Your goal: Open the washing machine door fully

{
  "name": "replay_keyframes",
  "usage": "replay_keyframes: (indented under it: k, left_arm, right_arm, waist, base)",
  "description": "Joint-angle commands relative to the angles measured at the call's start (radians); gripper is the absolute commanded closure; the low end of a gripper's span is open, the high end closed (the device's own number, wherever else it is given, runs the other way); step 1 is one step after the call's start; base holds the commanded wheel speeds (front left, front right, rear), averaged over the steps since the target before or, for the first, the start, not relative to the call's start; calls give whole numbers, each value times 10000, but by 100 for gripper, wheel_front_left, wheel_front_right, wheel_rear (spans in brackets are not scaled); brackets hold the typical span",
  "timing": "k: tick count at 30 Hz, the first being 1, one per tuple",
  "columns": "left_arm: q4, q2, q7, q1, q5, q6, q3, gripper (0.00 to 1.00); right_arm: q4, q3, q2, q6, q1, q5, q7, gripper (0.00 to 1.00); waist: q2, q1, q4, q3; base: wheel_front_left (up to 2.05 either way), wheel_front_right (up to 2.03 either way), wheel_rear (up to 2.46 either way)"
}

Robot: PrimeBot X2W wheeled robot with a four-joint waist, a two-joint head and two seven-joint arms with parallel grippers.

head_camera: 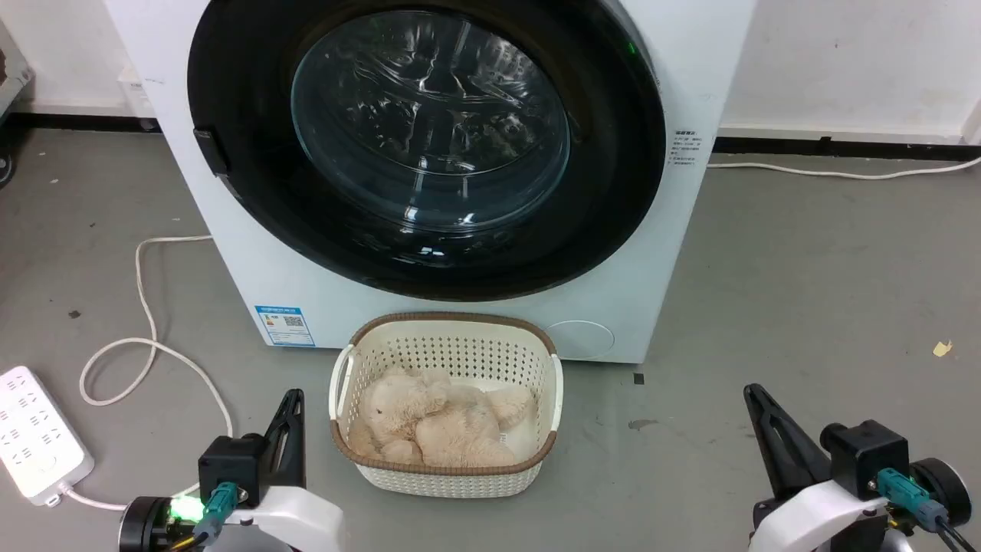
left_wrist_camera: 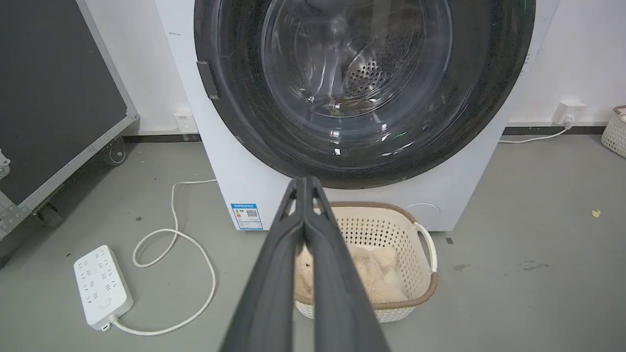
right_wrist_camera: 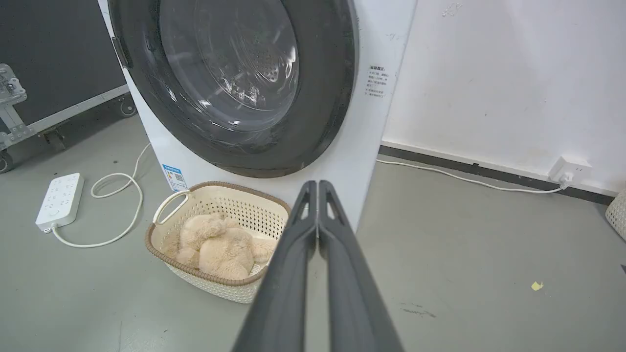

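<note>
The washing machine (head_camera: 659,268) is a big white box straight ahead. Its round door (head_camera: 253,192) with the glossy black rim lies closed flat against the front; a small dark handle tab (head_camera: 210,150) sits on its left edge. The door (left_wrist_camera: 489,98) and the steel drum behind the glass show in the left wrist view, the door (right_wrist_camera: 323,98) also in the right wrist view. My left gripper (head_camera: 291,399) is shut at the lower left, well short of the machine. My right gripper (head_camera: 752,392) is shut at the lower right. Both hold nothing.
A cream perforated basket (head_camera: 444,345) holding a beige plush toy (head_camera: 437,422) stands on the floor right before the machine, between my arms. A white power strip (head_camera: 34,433) and its looping cable (head_camera: 146,337) lie at left. A dark wheeled case (left_wrist_camera: 54,98) stands left of the machine.
</note>
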Motion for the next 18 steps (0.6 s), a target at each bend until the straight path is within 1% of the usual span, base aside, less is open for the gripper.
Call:
replay_keyframes:
  k: [1, 18]
  left_arm:
    - [-41, -5, 3, -152, 28, 28, 22, 100]
    - [-41, -5, 3, -152, 28, 28, 22, 100]
  right_arm:
    - [1, -1, 34, -9, -117, -76, 3, 100]
    - [1, -1, 34, -9, -117, -76, 3, 100]
  waist:
    - [0, 0, 0, 0]
    - [0, 0, 0, 0]
  base:
    - [0, 0, 0]
    - [0, 0, 0]
